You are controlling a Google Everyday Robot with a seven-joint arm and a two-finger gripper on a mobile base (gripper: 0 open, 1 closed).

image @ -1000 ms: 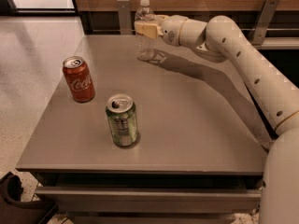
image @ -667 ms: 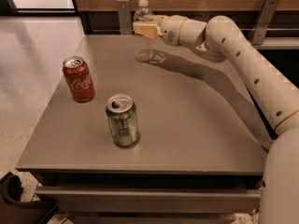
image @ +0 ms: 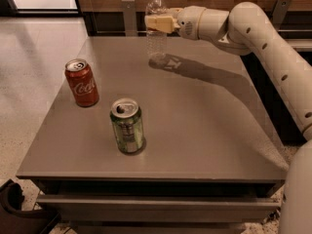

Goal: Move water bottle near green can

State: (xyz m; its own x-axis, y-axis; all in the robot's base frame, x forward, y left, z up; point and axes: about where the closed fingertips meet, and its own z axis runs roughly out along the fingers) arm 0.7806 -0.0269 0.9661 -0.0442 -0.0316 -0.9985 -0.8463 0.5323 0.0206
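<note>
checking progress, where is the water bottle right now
In the camera view, the water bottle is upright at the far edge of the table, clasped by the gripper, well beyond the green can near the front.

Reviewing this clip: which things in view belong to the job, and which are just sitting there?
Part of the job:
- water bottle, at the far side of the table, held by the gripper, which is closed around its body
- green can, upright near the front

Just there:
- red Coca-Cola can, upright, left of and behind the green can
- table that carries them
</note>
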